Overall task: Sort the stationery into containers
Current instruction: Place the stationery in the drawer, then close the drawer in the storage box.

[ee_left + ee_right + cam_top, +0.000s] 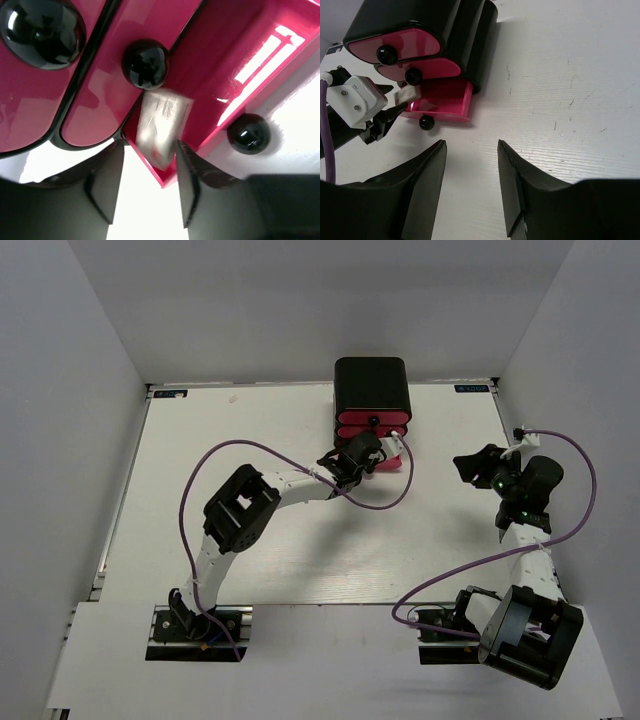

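Note:
The glossy black cabinet (370, 385) stands at the table's far middle with three pink drawers. The top drawer (412, 44) and middle drawer (440, 67) are shut. The bottom drawer (445, 97) is pulled out. My left gripper (366, 454) is at this drawer's near corner, jaws open. A small white eraser-like block (162, 125), blurred, lies just past its fingertips over the open drawer (215, 75), with a gap to the left finger. It also shows in the right wrist view (407, 93). My right gripper (472, 468) is open and empty over bare table. No pens show.
The open drawer's black knob (248, 133) sticks out toward me. Purple cables (375, 505) loop over the table in front of the cabinet and by the right arm. Grey walls enclose the table on three sides.

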Controlling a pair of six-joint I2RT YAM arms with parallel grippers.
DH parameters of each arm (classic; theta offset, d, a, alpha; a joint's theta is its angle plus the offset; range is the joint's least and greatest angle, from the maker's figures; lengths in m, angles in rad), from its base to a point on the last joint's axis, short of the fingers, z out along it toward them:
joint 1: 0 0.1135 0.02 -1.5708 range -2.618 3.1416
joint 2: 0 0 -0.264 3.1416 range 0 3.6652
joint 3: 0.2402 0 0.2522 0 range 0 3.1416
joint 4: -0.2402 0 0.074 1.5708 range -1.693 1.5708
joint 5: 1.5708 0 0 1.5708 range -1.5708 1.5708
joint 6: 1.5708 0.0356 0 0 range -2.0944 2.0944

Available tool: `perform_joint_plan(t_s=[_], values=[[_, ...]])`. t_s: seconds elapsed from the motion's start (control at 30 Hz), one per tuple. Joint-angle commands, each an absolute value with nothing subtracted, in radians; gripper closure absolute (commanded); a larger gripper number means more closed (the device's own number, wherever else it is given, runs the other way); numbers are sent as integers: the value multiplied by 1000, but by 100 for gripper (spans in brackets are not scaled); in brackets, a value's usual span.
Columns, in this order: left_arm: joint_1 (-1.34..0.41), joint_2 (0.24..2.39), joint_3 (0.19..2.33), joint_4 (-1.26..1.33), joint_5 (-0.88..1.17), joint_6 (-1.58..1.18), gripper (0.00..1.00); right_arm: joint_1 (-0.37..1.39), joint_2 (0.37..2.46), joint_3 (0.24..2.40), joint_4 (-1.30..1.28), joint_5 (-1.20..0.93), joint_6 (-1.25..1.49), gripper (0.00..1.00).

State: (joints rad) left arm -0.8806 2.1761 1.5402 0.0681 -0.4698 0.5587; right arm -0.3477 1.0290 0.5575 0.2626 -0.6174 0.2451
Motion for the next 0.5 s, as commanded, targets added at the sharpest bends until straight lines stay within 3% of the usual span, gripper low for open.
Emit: perform_joint_plan(t_s=[0.0, 0.3, 0.33, 0.37, 0.4, 0.47], values=[[-879, 2076, 1548, 77, -474, 529, 42, -354, 1023, 549, 302, -649, 253, 48], [-888, 1890, 1437, 106, -474, 500, 36, -348, 1043, 531, 340, -764, 215, 51], [-897, 1837, 1412, 106, -474, 491, 39, -345, 1063, 531, 351, -847, 200, 53], [-897, 1806, 1396, 89, -474, 480, 43, -336, 1069, 526, 365, -882, 192, 63], [-897, 1771, 1364, 71, -463, 438, 57, -331, 1078, 525, 373, -938, 161, 68], [-881, 1645, 1321, 22, -408, 367, 73, -295, 1107, 540, 345, -998, 115, 84]])
